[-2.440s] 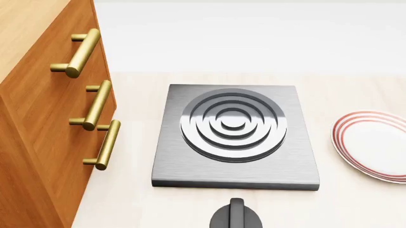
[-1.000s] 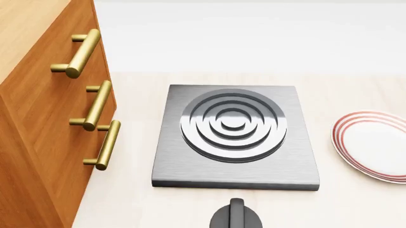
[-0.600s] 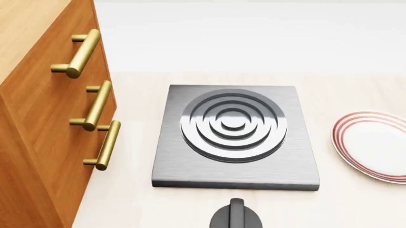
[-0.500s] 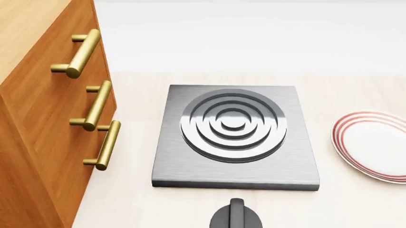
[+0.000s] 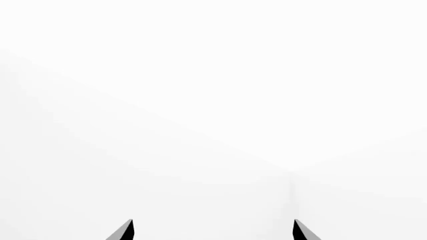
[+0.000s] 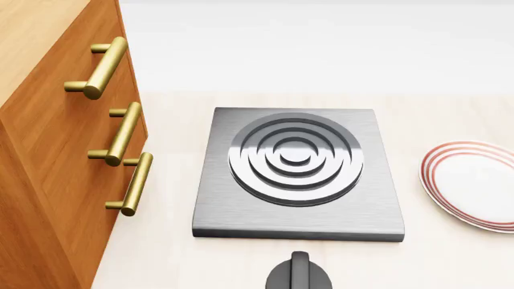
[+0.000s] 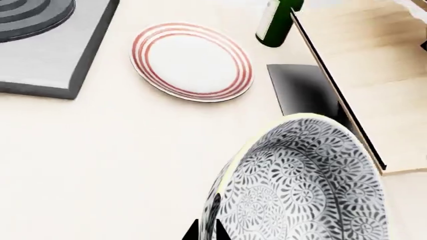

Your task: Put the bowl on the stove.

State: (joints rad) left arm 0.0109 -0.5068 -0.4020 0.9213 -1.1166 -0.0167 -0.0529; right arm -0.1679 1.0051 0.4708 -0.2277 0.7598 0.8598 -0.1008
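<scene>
While the right pincer [image 7: 205,231] grips the bowl [image 7: 300,185], plate [image 7: 191,60] flanks stove [image 6: 298,173]; left spread.

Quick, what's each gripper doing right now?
Left gripper: open, holding nothing.
Right gripper: shut on the rim of the blue-grey floral ceramic bowl.

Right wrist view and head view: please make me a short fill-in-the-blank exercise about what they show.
1. The burner of the stove has raised rings and nothing stands ____ it.
2. The plate is white with ____ rings at its rim.
3. The right gripper is closed on the rim of the ____.

Missing words: on; red; bowl
</scene>
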